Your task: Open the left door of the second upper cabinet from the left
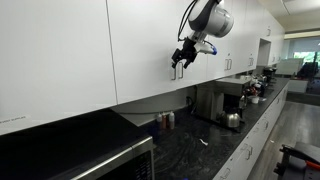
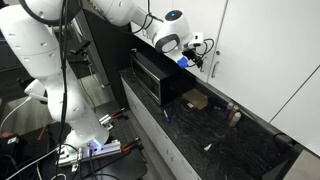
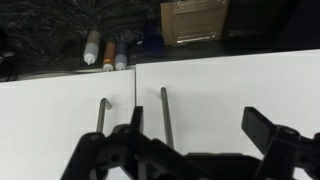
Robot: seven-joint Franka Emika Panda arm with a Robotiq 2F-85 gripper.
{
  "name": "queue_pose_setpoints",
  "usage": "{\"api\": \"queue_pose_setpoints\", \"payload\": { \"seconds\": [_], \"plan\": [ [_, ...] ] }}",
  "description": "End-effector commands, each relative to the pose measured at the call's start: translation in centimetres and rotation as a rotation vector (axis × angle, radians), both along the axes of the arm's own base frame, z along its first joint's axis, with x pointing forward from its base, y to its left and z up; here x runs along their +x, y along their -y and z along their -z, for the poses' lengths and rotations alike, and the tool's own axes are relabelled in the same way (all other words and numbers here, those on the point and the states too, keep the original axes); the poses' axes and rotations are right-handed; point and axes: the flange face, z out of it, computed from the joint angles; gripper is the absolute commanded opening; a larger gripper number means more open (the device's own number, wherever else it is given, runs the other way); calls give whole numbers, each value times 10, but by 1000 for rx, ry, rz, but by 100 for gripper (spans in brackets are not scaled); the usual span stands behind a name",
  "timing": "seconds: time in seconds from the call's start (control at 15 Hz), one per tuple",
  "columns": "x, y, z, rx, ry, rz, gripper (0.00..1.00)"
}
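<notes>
The second upper cabinet is white, with two slim silver handles side by side at its centre seam. Its left door (image 1: 140, 45) is shut and flush in both exterior views (image 2: 207, 15). In the wrist view the left door (image 3: 50, 125) carries the right handle, and the twin door's handle (image 3: 165, 115) stands just left of the seam. My gripper (image 1: 178, 66) is open at the handles' height, right in front of them (image 2: 203, 52). In the wrist view the open fingers (image 3: 198, 130) straddle the left door's handle. The left finger sits over the seam.
The dark counter (image 1: 190, 145) below holds small bottles (image 3: 105, 50), a brown box (image 3: 195, 20), a kettle (image 1: 232, 119) and a coffee machine (image 1: 228, 98). A black microwave (image 2: 150, 75) stands under the cabinets. More white cabinets (image 1: 255, 30) run down the row.
</notes>
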Motion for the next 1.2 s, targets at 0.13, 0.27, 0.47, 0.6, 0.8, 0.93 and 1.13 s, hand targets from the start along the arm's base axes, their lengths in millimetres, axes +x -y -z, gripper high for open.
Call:
{"api": "queue_pose_setpoints", "payload": {
  "seconds": [0.13, 0.27, 0.47, 0.6, 0.8, 0.93, 1.13],
  "plan": [
    [9, 0, 4, 0, 29, -31, 100],
    [11, 2, 6, -12, 39, -46, 100],
    [18, 6, 11, -42, 55, -76, 100],
    [23, 6, 14, -62, 70, -103, 100],
    [31, 7, 16, -86, 89, -140, 100],
    [35, 7, 17, -95, 99, -153, 100],
    [38, 10, 18, -105, 111, -159, 100]
  ]
}}
